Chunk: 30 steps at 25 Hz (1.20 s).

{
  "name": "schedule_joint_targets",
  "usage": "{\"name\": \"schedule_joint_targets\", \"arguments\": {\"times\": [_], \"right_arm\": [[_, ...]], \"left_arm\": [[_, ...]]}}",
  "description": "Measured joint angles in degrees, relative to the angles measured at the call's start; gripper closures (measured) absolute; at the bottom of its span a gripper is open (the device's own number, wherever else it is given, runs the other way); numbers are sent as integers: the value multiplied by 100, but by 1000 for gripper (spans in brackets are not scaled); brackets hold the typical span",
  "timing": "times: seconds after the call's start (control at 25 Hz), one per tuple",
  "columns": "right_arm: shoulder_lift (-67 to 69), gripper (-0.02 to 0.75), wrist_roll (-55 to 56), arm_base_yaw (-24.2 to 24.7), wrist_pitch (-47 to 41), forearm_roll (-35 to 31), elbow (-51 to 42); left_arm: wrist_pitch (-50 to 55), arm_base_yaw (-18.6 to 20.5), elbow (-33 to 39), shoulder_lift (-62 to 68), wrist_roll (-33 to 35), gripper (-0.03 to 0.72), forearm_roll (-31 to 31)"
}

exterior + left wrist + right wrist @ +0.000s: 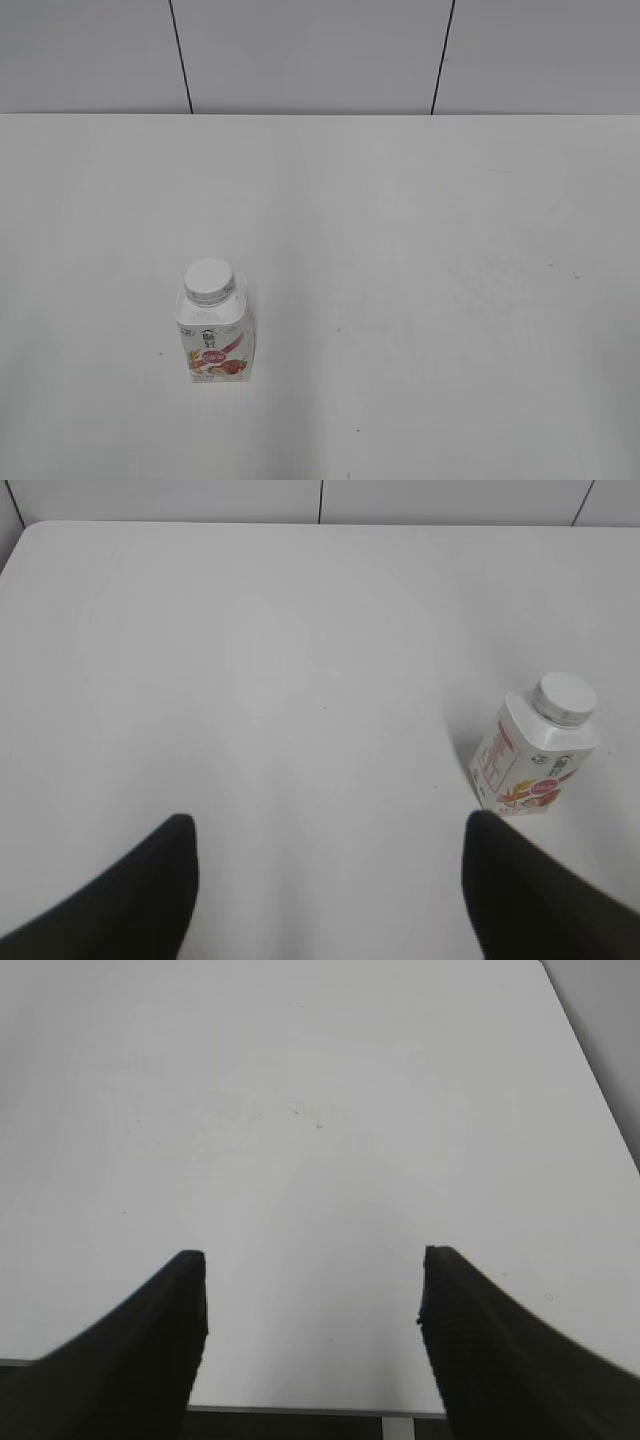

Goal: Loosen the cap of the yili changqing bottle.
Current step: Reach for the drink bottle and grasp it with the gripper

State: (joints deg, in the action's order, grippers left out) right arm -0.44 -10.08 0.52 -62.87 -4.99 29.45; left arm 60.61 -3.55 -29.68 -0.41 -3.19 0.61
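A yili changqing bottle stands upright on a white table, in the lower left of the exterior frame, its cap seated on the neck and the strawberry label facing the camera. No arm appears in that view. In the left wrist view the bottle sits at the right edge, slightly below centre, well apart from the left gripper, whose dark fingers spread wide at the bottom of the frame with nothing between them. The right gripper is likewise spread and empty, hovering near the table's lower edge; the bottle does not appear in its view.

The task looks not yet begun: neither arm touches the bottle. The risks ahead seem plain. A light, narrow bottle on a smooth tabletop could tip or skid if a finger nudges its shoulder on approach. Should one gripper twist the cap before the other firmly holds the body, the whole bottle would likely spin rather than loosen.
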Motion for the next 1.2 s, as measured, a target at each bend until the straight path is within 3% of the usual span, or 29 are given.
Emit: {"name": "schedule_joint_targets", "arguments": {"times": [1.2], "right_arm": [[0,209,0,0,0,0,0]], "left_arm": [[0,0,0,0,0,189,0]]}}
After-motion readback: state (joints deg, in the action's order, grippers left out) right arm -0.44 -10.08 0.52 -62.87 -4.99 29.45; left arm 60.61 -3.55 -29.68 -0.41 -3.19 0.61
